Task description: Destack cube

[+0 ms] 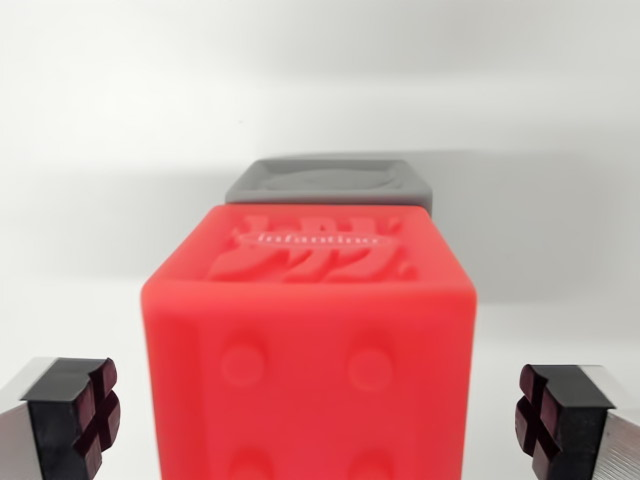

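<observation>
Red cube [310,350] sits between spread end effector [318,415] fingers, grey cube [330,180] behind.

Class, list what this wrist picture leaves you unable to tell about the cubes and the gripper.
- Red cube: its base is cut off by the bottom edge, so what it rests on is unknown.
- Grey cube: only its top shows; the red cube hides the rest.
- Gripper: only the fingertip pads show.
</observation>
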Robot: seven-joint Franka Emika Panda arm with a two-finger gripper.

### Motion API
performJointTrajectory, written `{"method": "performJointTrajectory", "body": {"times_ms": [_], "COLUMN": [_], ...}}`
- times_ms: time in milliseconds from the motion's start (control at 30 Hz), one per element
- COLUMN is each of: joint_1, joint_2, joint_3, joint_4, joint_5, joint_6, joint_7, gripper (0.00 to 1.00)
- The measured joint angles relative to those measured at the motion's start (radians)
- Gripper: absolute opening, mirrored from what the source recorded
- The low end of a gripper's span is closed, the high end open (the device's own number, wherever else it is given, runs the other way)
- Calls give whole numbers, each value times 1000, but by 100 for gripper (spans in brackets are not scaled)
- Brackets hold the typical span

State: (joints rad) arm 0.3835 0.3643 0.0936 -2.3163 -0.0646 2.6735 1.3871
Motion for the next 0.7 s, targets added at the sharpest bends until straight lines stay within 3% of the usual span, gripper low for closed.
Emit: {"method": "performJointTrajectory", "body": {"times_ms": [300,333,700], "joint_1": [7,8,9], "joint_2": [39,40,40], "joint_3": [-9,-9,-10], "joint_4": [6,6,7], "joint_5": [-5,-5,-5], "joint_6": [33,34,35], "joint_7": [4,4,4], "gripper": [100,0,0]}}
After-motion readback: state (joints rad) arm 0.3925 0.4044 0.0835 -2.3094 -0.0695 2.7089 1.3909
